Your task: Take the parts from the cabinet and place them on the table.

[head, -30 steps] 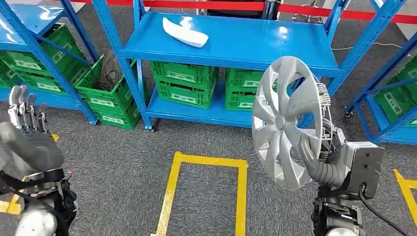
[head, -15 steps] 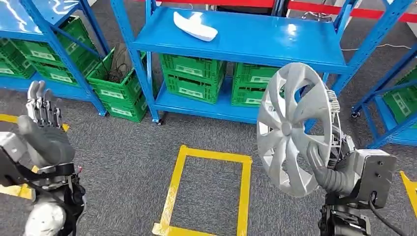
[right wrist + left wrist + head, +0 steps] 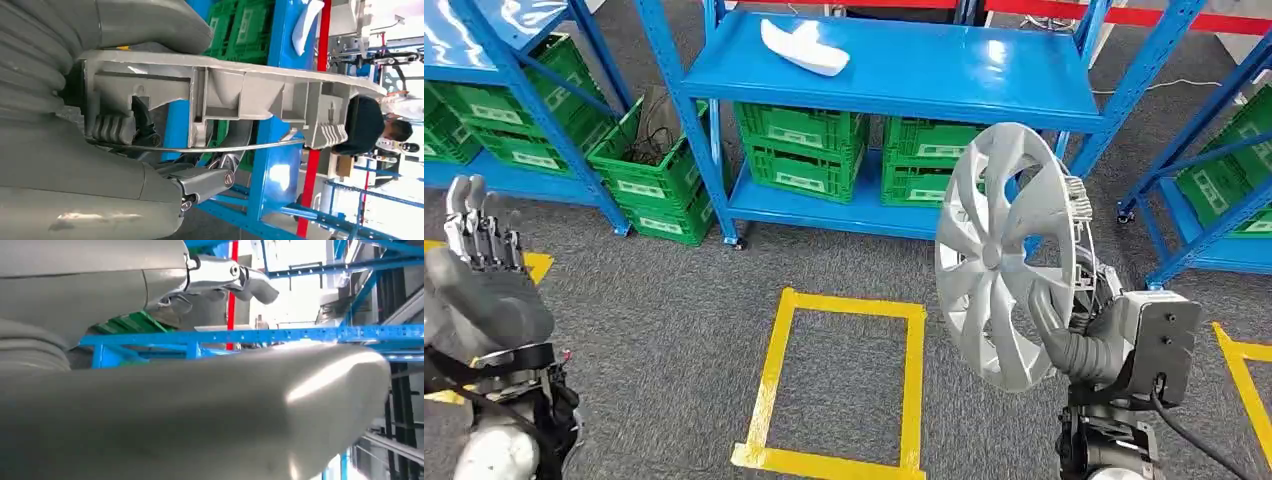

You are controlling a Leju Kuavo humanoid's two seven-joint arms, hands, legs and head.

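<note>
Right hand [image 3: 1064, 325] grips a silver wheel cover [image 3: 1004, 255] by its lower rim, thumb across the front face, fingers behind; the cover stands upright on edge, tilted slightly, in front of the blue shelf [image 3: 894, 70] and clear of it. In the right wrist view, the cover's ribbed back [image 3: 235, 95] lies against the hand [image 3: 125, 130]. Left hand [image 3: 479, 270] is raised, fingers straight and apart, holding nothing, well to the left of the shelf's front post. A white part [image 3: 804, 47] lies on the shelf's top deck, left side. Green crates [image 3: 799, 150] sit on the shelf's lower deck. Yellow floor tape [image 3: 839, 380] forms a rectangle on the grey carpet before the shelf.
</note>
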